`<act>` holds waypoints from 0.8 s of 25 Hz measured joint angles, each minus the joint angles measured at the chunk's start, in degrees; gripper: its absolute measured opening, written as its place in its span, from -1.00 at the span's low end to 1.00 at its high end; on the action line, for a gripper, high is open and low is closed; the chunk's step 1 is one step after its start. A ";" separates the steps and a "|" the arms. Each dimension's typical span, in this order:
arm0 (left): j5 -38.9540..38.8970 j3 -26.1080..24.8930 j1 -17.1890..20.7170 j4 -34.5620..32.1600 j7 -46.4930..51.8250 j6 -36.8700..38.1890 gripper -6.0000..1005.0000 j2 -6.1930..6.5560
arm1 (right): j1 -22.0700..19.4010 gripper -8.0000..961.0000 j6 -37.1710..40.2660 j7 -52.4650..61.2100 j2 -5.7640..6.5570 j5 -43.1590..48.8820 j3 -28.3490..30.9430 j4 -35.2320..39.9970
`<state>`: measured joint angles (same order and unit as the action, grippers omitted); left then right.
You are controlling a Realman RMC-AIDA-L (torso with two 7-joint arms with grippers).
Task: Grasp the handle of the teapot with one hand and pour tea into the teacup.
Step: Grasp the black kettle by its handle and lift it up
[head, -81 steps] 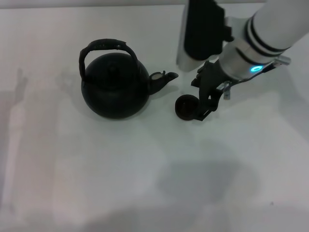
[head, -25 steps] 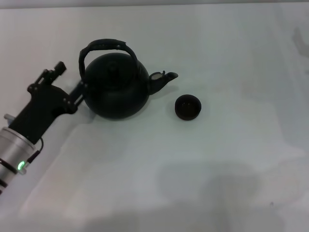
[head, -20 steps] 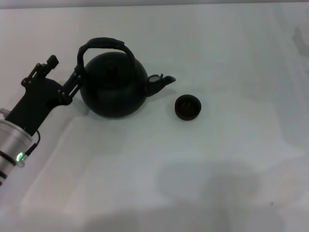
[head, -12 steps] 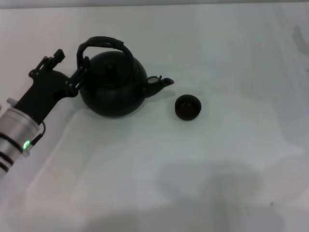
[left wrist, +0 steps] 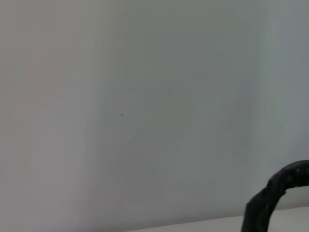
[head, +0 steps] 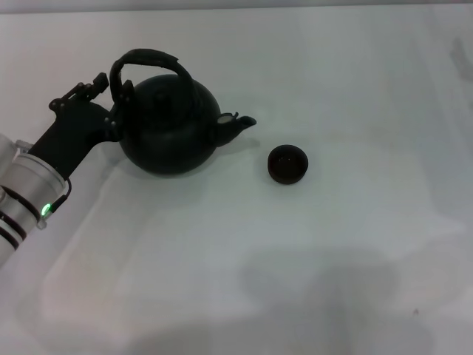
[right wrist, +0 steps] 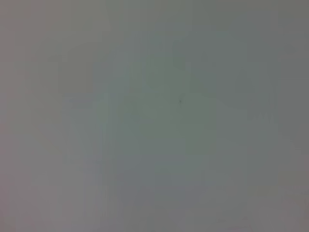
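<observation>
The large black teapot (head: pixel 168 126) is at the left of the white table in the head view, its short spout (head: pixel 238 124) pointing right toward the teacup. Its arched handle (head: pixel 145 59) loops over the top. My left gripper (head: pixel 116 111) reaches in from the left and is closing on the handle's left leg, close against the pot's body. A piece of the dark handle (left wrist: pixel 273 195) shows in the left wrist view. The small dark teacup (head: pixel 287 163) stands upright to the right of the spout, apart from it. My right gripper is out of view.
The white table (head: pixel 295 259) spreads around the pot and the cup with nothing else on it. The right wrist view shows only a plain grey surface.
The right arm, earlier beside the cup, has left the view. The left gripper has closed in on the handle; the teapot has shifted up and left, its spout tipping slightly down. The cup has not moved.
</observation>
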<state>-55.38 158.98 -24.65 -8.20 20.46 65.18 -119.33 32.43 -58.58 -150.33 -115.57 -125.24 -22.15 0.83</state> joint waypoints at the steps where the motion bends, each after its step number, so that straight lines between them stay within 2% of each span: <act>1: 0.00 0.00 0.03 -0.06 -0.13 0.00 0.07 0.03 | 0.02 0.76 0.09 0.00 0.01 0.00 0.00 0.00; 9: 0.21 0.17 0.01 -0.11 -0.20 -0.51 -0.66 0.06 | 0.09 0.76 0.14 0.03 0.00 -0.32 0.00 0.17; 20: 0.15 0.12 -0.34 0.20 -0.45 4.22 -0.76 0.19 | -0.13 0.76 0.14 0.13 -0.01 -0.36 0.00 0.59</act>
<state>-55.23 159.10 -24.99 -7.99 20.01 69.40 -119.15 32.30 -58.44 -150.20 -115.58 -125.60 -22.15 1.42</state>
